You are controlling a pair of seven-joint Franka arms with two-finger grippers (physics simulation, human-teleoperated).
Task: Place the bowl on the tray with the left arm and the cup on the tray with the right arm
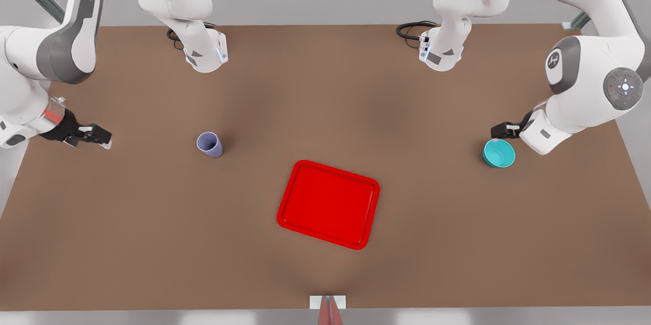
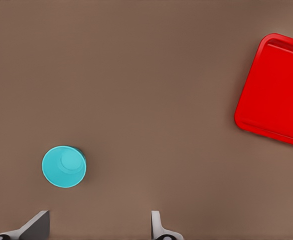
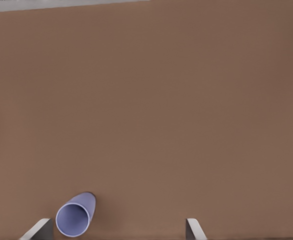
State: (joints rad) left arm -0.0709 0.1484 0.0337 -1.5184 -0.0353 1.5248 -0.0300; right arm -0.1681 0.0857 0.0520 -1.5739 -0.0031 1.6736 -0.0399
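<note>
Left pincer [image 1: 501,131] gapes wide beside the bowl [image 1: 499,153]; right pincer [image 1: 101,138], also wide, waits near the cup [image 1: 209,144].

Illumination is even, diffuse and bright. The brown surface [image 1: 325,111] shows faint darker gradients near its centre. The cup [image 1: 209,144] and bowl [image 1: 499,153] cast small soft shadows. No glare or blur.

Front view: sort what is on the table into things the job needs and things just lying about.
Needed:
- bowl, on the table beside the left tool, which is open
- cup, upright, apart from the open right tool
- tray, nothing on it

Lying about:
- black cables at the table's far edge
</note>
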